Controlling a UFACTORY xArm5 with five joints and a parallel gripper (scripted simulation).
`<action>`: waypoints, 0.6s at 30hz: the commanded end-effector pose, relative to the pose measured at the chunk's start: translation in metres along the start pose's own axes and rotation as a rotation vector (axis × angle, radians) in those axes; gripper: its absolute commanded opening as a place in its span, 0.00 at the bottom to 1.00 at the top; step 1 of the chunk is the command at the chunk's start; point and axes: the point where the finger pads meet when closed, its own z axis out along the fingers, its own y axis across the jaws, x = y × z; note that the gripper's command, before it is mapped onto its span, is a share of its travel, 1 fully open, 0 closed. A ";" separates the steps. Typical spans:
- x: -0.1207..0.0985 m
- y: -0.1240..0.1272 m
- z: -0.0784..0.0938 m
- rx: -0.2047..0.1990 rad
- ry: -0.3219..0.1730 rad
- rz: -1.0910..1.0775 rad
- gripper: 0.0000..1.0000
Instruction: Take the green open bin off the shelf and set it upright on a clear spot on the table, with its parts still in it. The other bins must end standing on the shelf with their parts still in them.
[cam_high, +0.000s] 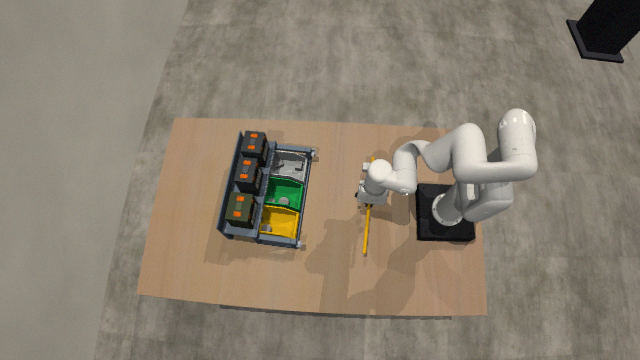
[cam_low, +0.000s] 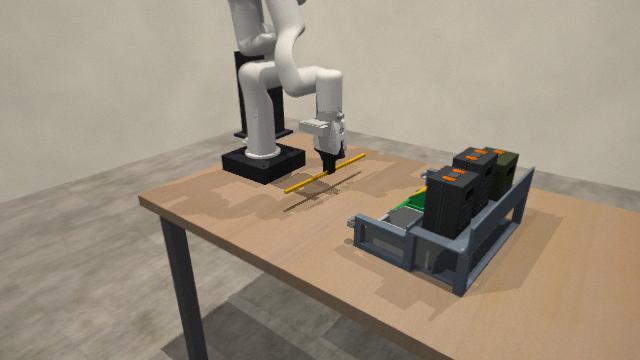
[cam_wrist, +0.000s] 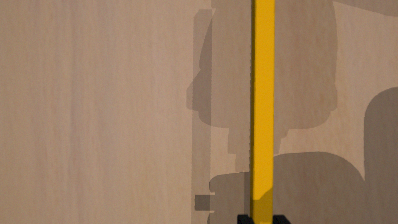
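Note:
The green open bin (cam_high: 284, 194) sits in the middle slot of the blue-grey shelf (cam_high: 265, 192) on the left of the table, between a grey bin (cam_high: 290, 162) and a yellow bin (cam_high: 280, 222). In the exterior view only a strip of the green bin (cam_low: 414, 201) shows. My gripper (cam_low: 329, 169) is well to the right of the shelf, near the arm's base. It is shut on a long thin yellow rod (cam_high: 367, 215) and holds it level a little above the table. The rod (cam_wrist: 262, 110) runs up the wrist view from the fingertips.
Three dark closed boxes with orange marks (cam_high: 245, 176) stand on the shelf's upper tier behind the bins. The arm's black base (cam_high: 445, 212) is at the table's right side. A black stand (cam_high: 597, 30) is on the floor far right.

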 end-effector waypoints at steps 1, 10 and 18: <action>0.000 -0.002 0.005 0.004 0.006 0.000 0.00; 0.000 -0.002 0.013 0.004 0.006 0.000 0.00; 0.000 -0.002 0.022 0.004 0.006 0.000 0.00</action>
